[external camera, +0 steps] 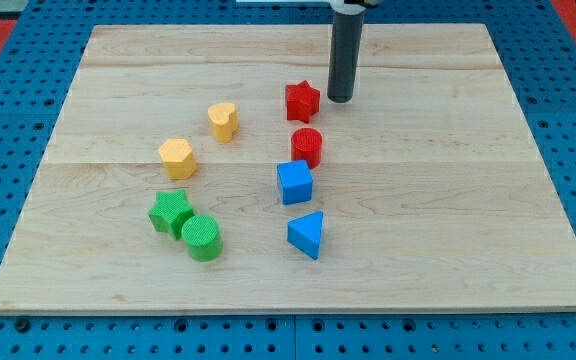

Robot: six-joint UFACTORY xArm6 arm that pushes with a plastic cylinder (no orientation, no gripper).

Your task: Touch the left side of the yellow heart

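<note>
While my tip (pixel 340 99) rests just right of the red star (pixel 302 101), the yellow heart (pixel 223 121) sits untouched. No gripper exists, so nothing is held. Reaching the heart's left side remains.

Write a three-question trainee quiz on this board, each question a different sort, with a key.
1. True or false: my tip rests against the left side of the yellow heart.
2. Which block lies nearest my tip? A) red star B) blue cube C) green cylinder
3. Fill in: the green star touches the green ____.

Key:
1. False; the tip stands at the view's right of the red star, well apart from the heart.
2. A
3. cylinder
</note>
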